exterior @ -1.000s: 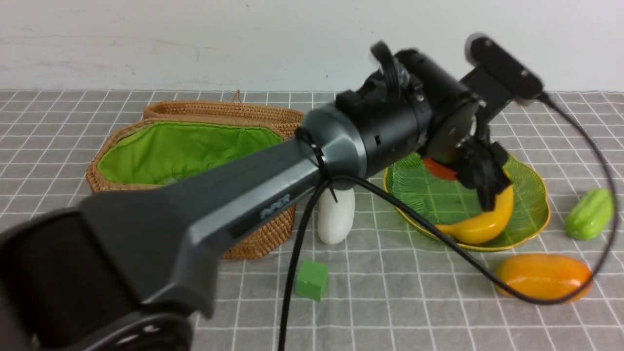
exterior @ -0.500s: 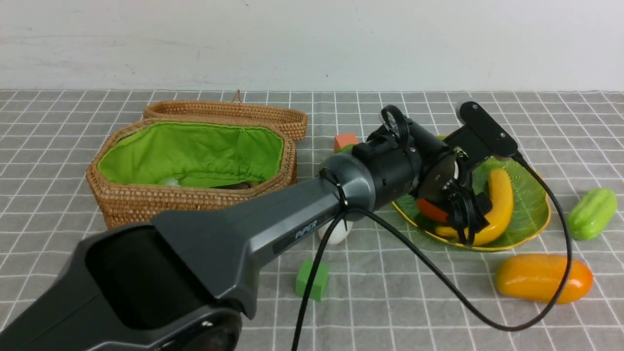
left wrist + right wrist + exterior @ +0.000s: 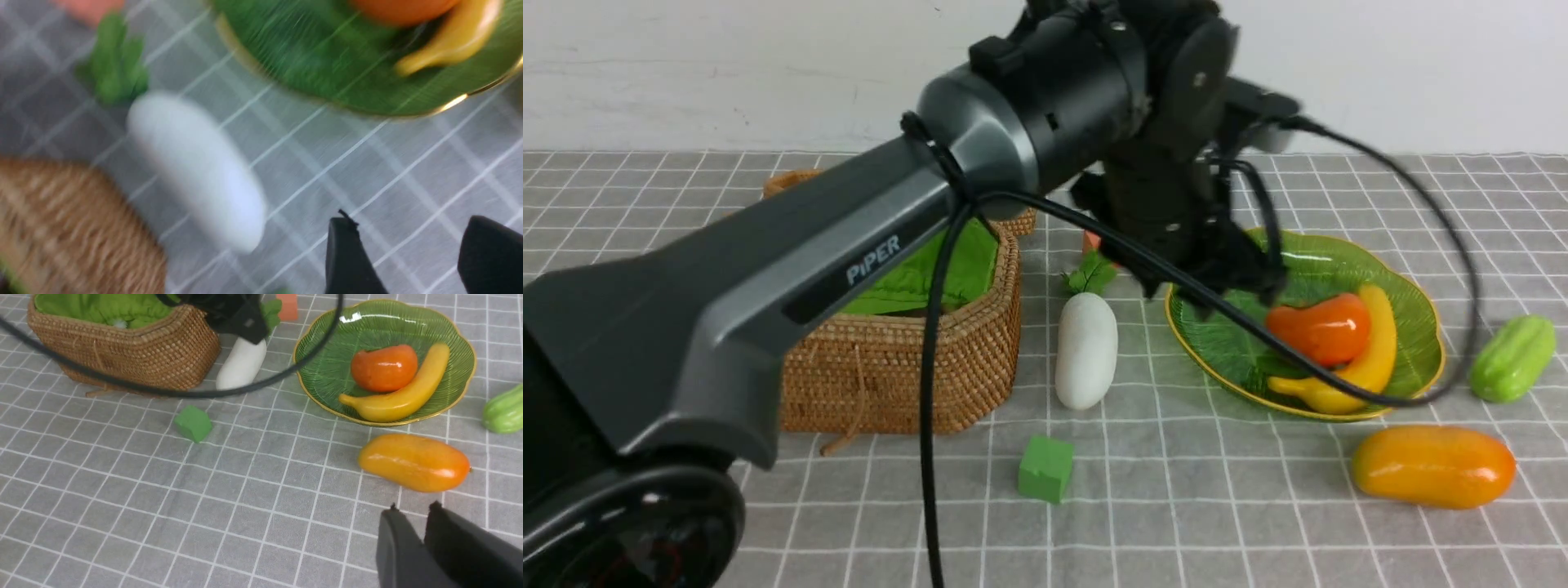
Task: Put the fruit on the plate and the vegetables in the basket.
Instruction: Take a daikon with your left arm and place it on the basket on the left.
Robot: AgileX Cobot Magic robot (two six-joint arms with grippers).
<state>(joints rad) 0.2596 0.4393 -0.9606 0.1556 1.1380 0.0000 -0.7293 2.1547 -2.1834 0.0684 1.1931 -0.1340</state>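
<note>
The persimmon point(image 3: 1319, 328) and the banana point(image 3: 1368, 359) lie side by side on the green plate point(image 3: 1421, 302). On the cloth in front of the plate lies the mango point(image 3: 1433, 465). The white radish point(image 3: 1086, 351) rests between the plate and the wicker basket point(image 3: 907, 367), and the green gourd point(image 3: 1512, 358) is to the right of the plate. My left gripper point(image 3: 408, 222) hangs open and empty above the plate's left edge. The right gripper point(image 3: 413, 508) hovers high up, well away from the mango point(image 3: 414, 462), its jaws nearly together with nothing between them. No eggplant shows.
A small green cube point(image 3: 1045, 467) sits on the cloth in front of the radish. A small orange cube point(image 3: 288, 306) lies behind the radish's leaves. My left arm and its cable point(image 3: 931, 327) cross in front of the basket.
The left gripper lowered the persimmon onto the plate beside the banana and let go. It then rose and swung back toward the plate's left edge.
</note>
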